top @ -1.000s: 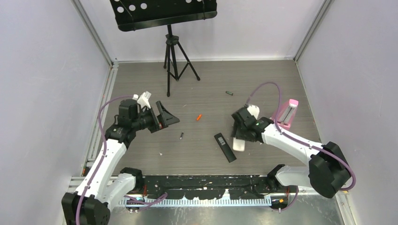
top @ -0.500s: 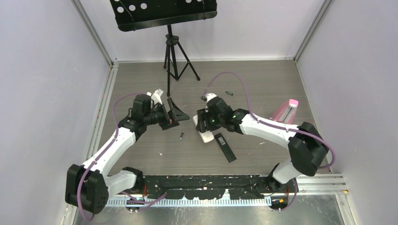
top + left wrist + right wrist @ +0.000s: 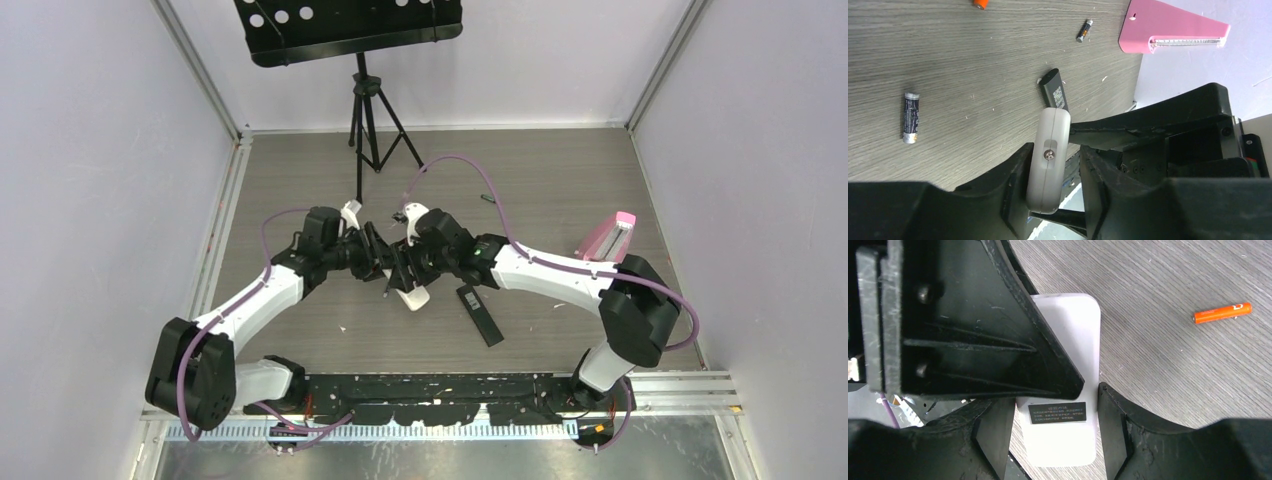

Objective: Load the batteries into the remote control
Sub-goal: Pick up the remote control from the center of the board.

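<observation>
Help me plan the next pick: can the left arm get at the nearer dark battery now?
Probably not yet: the left claw is still closing around the white remote, which the right claw grips. The dark battery itself lies uncovered.

right gripper (image 3: pixel 405 270) brings white remote (image 3: pixel 1049 150) from the table's right side to centre; left gripper (image 3: pixel 384 262) swings in, jaws narrowing around it
</observation>
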